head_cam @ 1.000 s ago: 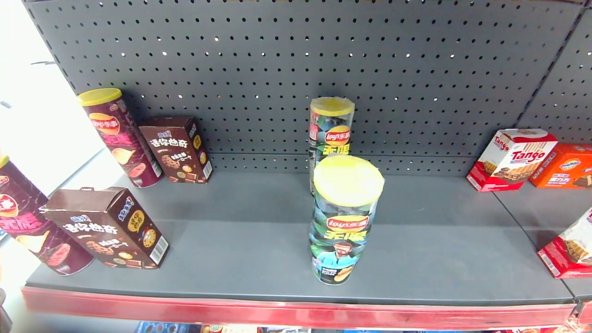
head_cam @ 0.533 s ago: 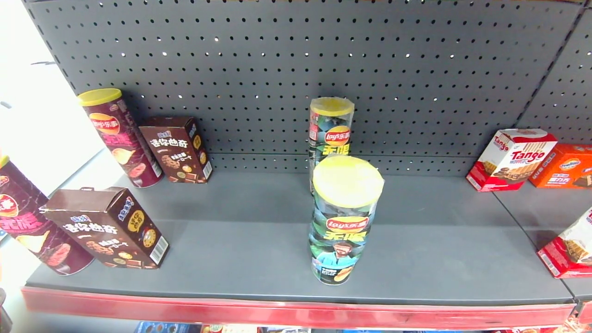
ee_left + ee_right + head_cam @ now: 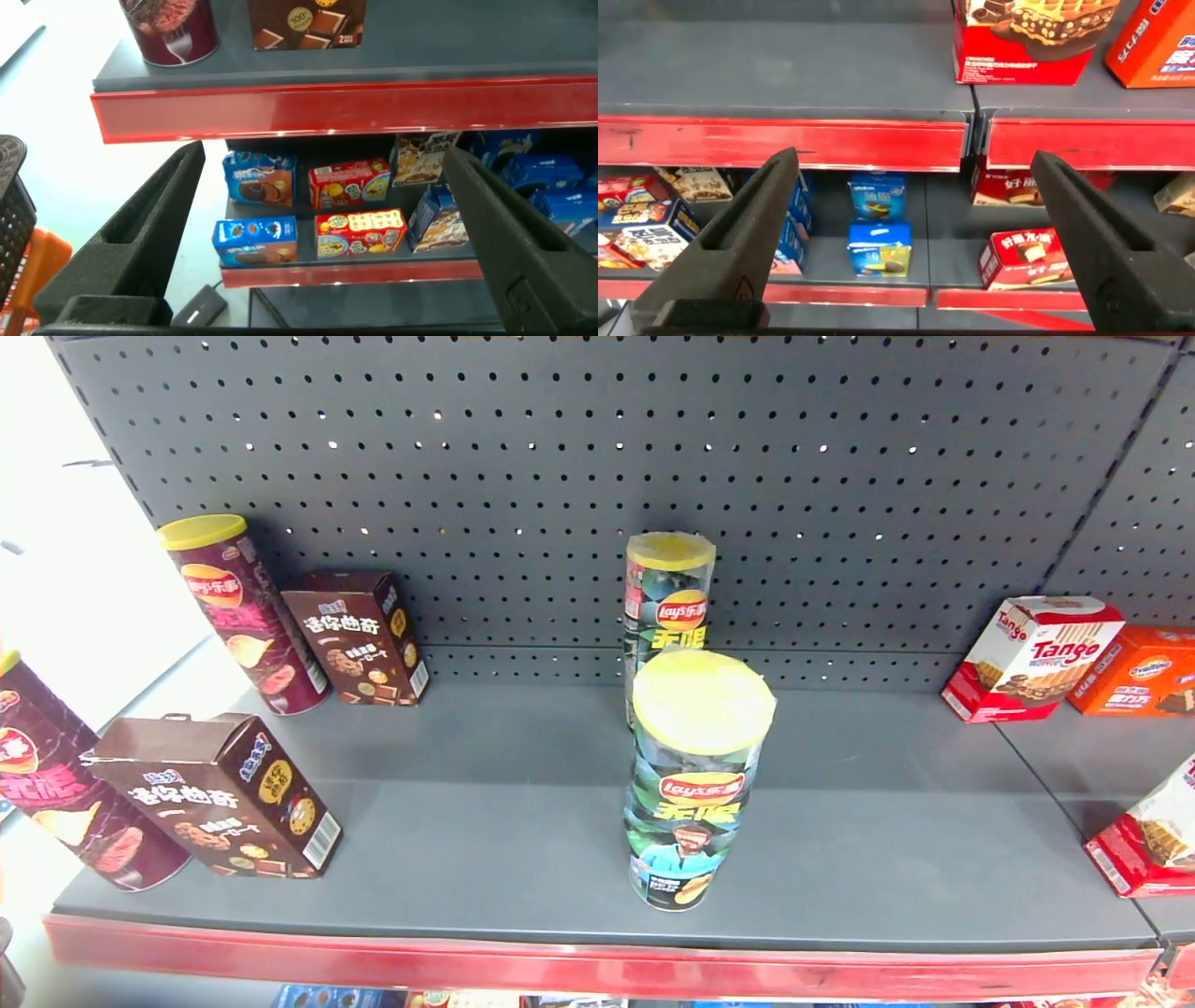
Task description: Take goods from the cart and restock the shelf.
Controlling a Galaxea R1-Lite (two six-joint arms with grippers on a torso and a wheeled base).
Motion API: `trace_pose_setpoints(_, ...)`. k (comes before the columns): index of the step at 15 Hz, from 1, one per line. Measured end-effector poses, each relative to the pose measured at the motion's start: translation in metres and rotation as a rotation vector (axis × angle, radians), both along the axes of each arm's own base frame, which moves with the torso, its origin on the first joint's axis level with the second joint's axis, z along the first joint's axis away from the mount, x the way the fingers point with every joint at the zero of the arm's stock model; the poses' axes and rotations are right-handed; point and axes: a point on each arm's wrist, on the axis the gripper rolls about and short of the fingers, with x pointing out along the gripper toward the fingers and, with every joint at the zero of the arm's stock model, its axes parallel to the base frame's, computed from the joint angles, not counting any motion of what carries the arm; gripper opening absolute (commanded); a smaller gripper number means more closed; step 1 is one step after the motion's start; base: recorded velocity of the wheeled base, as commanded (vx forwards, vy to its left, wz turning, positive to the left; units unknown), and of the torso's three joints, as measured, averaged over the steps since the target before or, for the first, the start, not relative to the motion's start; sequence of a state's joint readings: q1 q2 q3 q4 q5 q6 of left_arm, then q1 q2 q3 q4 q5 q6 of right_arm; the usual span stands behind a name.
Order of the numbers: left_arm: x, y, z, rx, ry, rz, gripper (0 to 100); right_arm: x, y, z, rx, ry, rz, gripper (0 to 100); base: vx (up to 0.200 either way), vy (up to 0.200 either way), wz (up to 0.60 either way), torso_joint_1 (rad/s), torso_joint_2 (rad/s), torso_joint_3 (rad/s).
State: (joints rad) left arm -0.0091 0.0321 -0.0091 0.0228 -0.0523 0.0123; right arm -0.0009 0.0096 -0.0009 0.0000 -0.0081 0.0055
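Head view: dark grey metal shelf (image 3: 887, 831), red-lipped, backed by a grey perforated panel (image 3: 560, 448); a green yellow-lidded chip canister (image 3: 695, 784) stands upright mid-shelf — a second canister (image 3: 669, 593) directly behind it; left gripper (image 3: 322, 159) and right gripper (image 3: 915, 163) gape wide, empty.

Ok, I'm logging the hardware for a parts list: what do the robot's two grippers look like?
The left gripper and the right gripper look alike. Each has two matte black fingers, broad at the base and tapering to blunt wedge tips. The fingers have plain, unmarked surfaces and a shallow recess moulded into the upper side.
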Motion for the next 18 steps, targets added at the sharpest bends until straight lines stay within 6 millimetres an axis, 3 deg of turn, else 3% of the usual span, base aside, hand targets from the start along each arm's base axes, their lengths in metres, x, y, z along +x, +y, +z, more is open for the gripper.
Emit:
trace_pose_setpoints(10, -0.0009, 0.0000, -0.0002, 0.001, -0.013, 0.002, 100, -0.0002, 0.0000, -0.0002, -0.004, -0.004, 0.000, 100, 0.000, 0.000, 0.00, 0.000, 0.00, 0.000)
trace_pose_setpoints(12, -0.0012, -0.0001, -0.0003, 0.001, -0.017, 0.001, 100, -0.0002, 0.0000, -0.0002, -0.004, -0.004, 0.000, 100, 0.000, 0.000, -0.60, 0.005, 0.00, 0.000)
trace_pose_setpoints(18, -0.0015, 0.0000, -0.0003, 0.001, -0.021, 0.004, 100, -0.0002, 0.0000, -0.0002, -0.003, -0.004, 0.001, 100, 0.000, 0.000, 0.00, 0.000, 0.00, 0.000)
